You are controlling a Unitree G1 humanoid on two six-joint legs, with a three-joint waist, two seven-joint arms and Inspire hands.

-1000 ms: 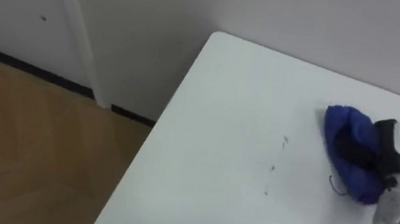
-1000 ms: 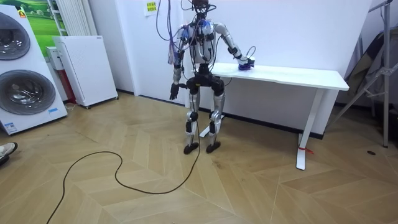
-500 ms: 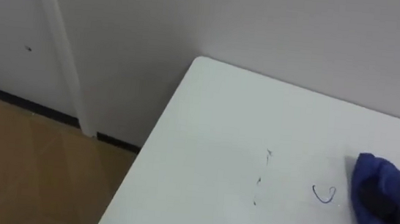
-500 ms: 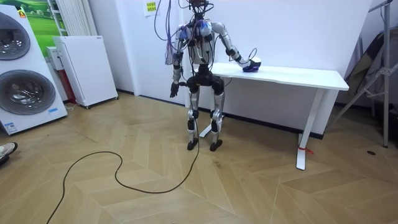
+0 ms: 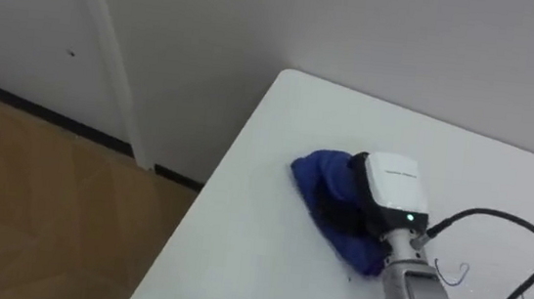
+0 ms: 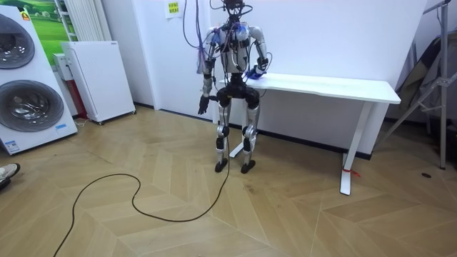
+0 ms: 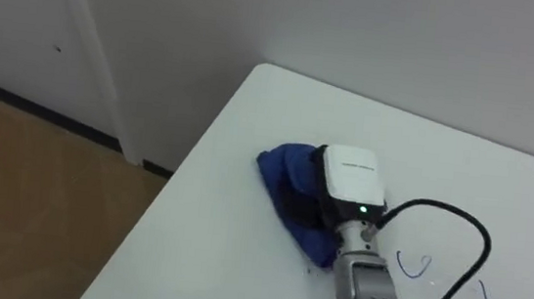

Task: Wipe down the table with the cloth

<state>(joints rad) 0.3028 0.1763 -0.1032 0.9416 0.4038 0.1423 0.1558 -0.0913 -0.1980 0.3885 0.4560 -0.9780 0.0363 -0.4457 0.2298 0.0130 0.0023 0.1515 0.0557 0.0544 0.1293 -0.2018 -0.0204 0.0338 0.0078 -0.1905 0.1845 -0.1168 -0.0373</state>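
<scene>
A bunched blue cloth (image 5: pixel 315 181) lies on the white table (image 5: pixel 254 266) near its far left corner. My right hand (image 5: pixel 387 186) rests on top of it, the dark fingers (image 5: pixel 338 207) curled down into the folds, the forearm reaching in from the lower right. Blue pen scribbles (image 5: pixel 452 274) mark the tabletop to the right of the hand, and also show in the right eye view as scribbles (image 7: pixel 414 266). In the room view I stand at the table's (image 6: pixel 335 84) left end, right hand on the cloth (image 6: pixel 252 72); my left hand (image 6: pixel 203 107) hangs at my side.
The table's left edge (image 5: pixel 190 231) drops to a wooden floor (image 5: pixel 36 206). A white wall and a vertical white trim (image 5: pixel 109 56) stand behind. Across the room are a white cabinet (image 6: pixel 100 78), a washing machine (image 6: pixel 28 100) and a metal stand (image 6: pixel 428 86).
My right hand has swept the cloth leftwards across the table to near the left corner. The small dark marks seen there before are now mostly hidden by the cloth and hand. The head camera has shifted too.
</scene>
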